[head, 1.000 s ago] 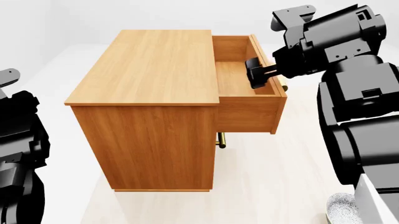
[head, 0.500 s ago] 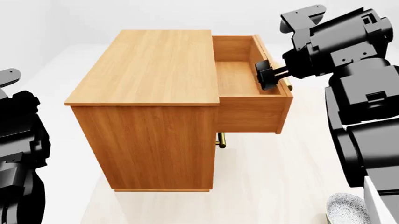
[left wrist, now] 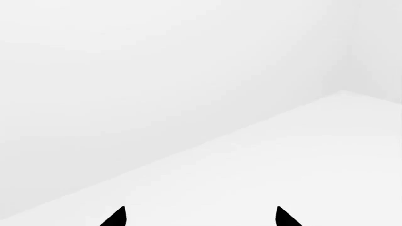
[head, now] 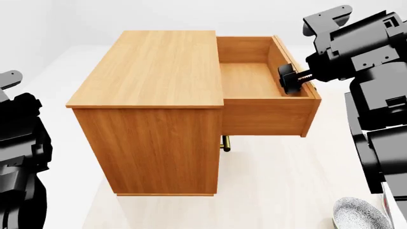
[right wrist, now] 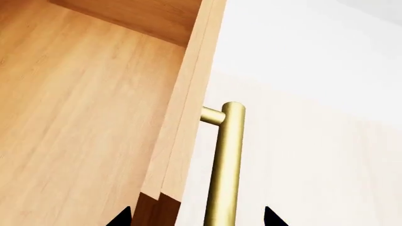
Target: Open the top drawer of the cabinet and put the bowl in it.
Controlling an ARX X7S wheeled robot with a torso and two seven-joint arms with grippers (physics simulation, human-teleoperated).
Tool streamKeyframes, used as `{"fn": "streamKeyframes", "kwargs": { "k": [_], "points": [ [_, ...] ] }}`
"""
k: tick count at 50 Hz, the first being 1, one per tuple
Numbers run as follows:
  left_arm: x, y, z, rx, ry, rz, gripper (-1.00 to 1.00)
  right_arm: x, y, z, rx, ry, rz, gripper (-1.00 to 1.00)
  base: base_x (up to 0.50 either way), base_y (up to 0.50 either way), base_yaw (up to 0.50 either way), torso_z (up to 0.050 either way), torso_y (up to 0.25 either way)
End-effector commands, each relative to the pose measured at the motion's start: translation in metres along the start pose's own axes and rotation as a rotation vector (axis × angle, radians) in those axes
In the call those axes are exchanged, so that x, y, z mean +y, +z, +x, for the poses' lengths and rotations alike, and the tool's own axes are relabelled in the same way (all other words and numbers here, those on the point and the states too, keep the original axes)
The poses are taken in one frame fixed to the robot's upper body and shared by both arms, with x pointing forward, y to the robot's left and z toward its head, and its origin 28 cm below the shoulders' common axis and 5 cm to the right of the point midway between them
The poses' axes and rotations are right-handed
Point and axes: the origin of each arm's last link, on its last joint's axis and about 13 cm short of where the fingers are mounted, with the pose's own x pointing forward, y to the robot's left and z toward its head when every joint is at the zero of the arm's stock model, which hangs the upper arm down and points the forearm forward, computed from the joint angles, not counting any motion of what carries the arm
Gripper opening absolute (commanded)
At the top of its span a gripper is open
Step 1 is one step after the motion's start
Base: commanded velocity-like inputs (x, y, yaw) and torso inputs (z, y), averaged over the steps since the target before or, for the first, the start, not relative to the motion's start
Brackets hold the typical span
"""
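Drawer (head: 254, 81) extended rightward, bowl (head: 359, 215) upright

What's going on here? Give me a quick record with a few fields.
cabinet: wooden, closed top bare
top drawer: pulled out, nothing inside
handle: brass bar, between the right gripper's fingertips
right gripper: at the drawer front
left gripper: open, faces white floor
bowl: on the floor, lower right, not yet in drawer
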Motion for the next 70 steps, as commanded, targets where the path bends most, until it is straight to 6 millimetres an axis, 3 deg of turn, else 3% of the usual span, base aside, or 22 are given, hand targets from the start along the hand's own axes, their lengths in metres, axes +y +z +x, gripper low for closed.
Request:
{"fn": "streamKeyframes", "kwargs": {
  "k": [1, 31, 39, 50, 58, 63, 70],
  "points": [
    [0.000, -0.001, 0.000, 0.000, -0.001, 0.002, 1.00, -0.016, -0.003, -0.007, 0.016, -0.086, -0.004, 1.00, 0.00, 0.00, 0.00, 0.000, 0.000],
    [-0.001, 0.001, 0.000, -0.007, -0.002, 0.007, 1.00, -0.037, -0.016, -0.012, 0.063, -0.228, -0.006, 1.00, 0.00, 0.00, 0.00, 0.000, 0.000],
    [0.000, 0.001, 0.000, -0.008, 0.001, 0.008, 1.00, -0.039, -0.012, -0.017, 0.024, -0.193, 0.049, 1.00, 0.00, 0.00, 0.00, 0.000, 0.000],
    [0.000, 0.001, 0.000, -0.002, -0.004, 0.002, 1.00, -0.048, 0.010, -0.044, -0.217, -0.003, 0.253, 1.00, 0.00, 0.00, 0.00, 0.000, 0.000],
    [-0.001, 0.002, -0.001, -0.004, -0.007, 0.002, 1.00, -0.067, 0.023, -0.078, -0.424, 0.089, 0.412, 1.00, 0.00, 0.00, 0.00, 0.000, 0.000],
    [-0.001, 0.002, 0.000, -0.004, -0.005, -0.001, 1.00, -0.083, 0.015, -0.093, -0.494, 0.076, 0.457, 1.00, 0.00, 0.00, 0.00, 0.000, 0.000],
    [0.000, 0.003, 0.000, -0.004, -0.001, -0.001, 1.00, -0.086, -0.025, -0.112, -0.538, 0.136, 0.499, 1.00, 0.00, 0.00, 0.00, 0.000, 0.000]
  ]
}}
